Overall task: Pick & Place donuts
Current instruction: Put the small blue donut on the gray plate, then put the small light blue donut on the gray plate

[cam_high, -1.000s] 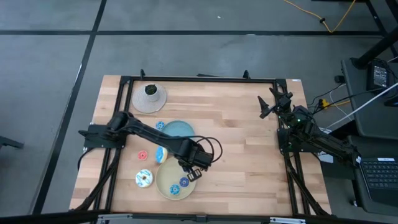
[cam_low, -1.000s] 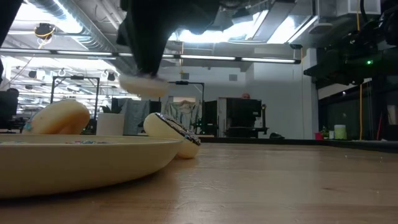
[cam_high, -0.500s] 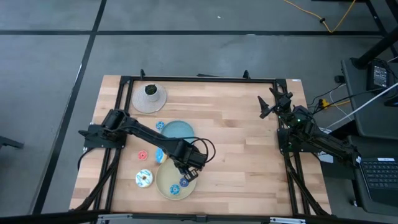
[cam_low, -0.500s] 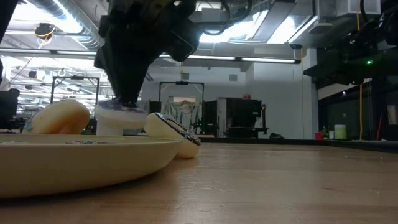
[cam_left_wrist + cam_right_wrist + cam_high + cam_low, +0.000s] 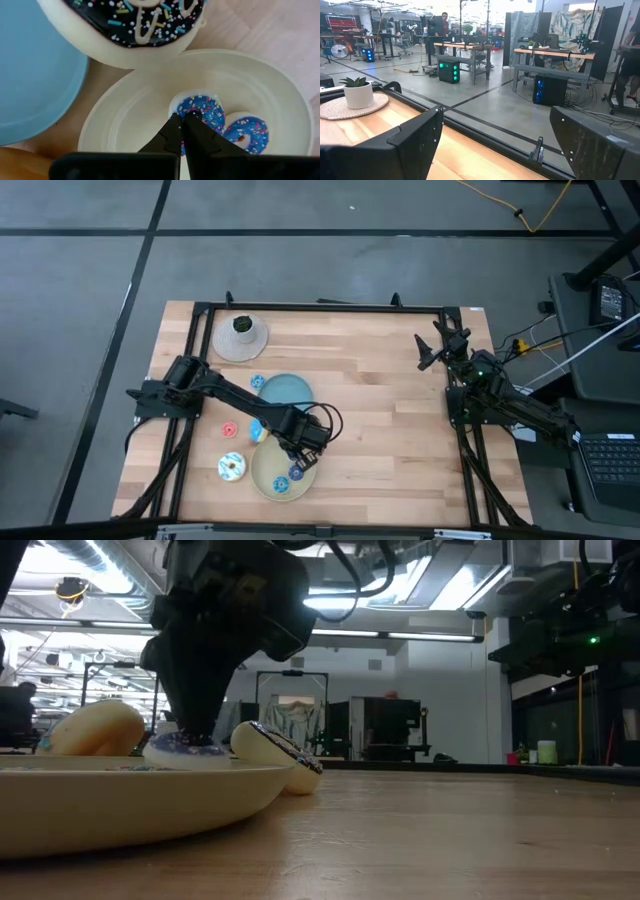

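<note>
Left tool was down over the beige plate, fingers pressed together on the rim of a blue-iced donut with sprinkles. That donut was held just above the plate floor, seen in the low view as a pale ring under the dark wrist. A second blue-sprinkled donut lay just beside it in the plate, touching or nearly so.

A larger chocolate-topped donut with white drizzle lay on the bench against the plate's edge; in the low view it leaned tilted on the plate rim. The blue plate stood near the beige one, farther up the bench.

Other donuts on the wood: a white-sprinkled one beside the beige plate, a small red one, a small blue one at the blue plate's edge, a blue-and-orange one partly under the left arm.

A small potted plant on a round mat sat at the far corner.

Right tool waited at the bench's right edge, fingers spread wide, nothing between them.
</note>
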Robot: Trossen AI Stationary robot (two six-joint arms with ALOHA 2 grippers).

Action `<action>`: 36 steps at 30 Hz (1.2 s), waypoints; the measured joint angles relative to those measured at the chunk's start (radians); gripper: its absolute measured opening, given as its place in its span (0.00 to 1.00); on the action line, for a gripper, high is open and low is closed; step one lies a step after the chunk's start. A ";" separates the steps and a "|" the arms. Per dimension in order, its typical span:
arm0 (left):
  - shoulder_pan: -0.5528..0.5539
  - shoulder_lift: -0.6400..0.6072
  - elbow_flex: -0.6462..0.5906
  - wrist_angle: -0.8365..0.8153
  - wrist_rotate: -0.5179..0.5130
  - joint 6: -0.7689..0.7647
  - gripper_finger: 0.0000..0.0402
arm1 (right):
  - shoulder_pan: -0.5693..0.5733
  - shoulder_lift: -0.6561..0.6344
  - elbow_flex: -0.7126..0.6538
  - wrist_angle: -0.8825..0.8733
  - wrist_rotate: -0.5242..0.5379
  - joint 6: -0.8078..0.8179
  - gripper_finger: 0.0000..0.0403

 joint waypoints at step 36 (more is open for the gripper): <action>0.020 -0.029 0.000 -0.022 0.019 0.036 0.45 | 0.000 0.000 0.000 0.000 0.000 0.000 0.91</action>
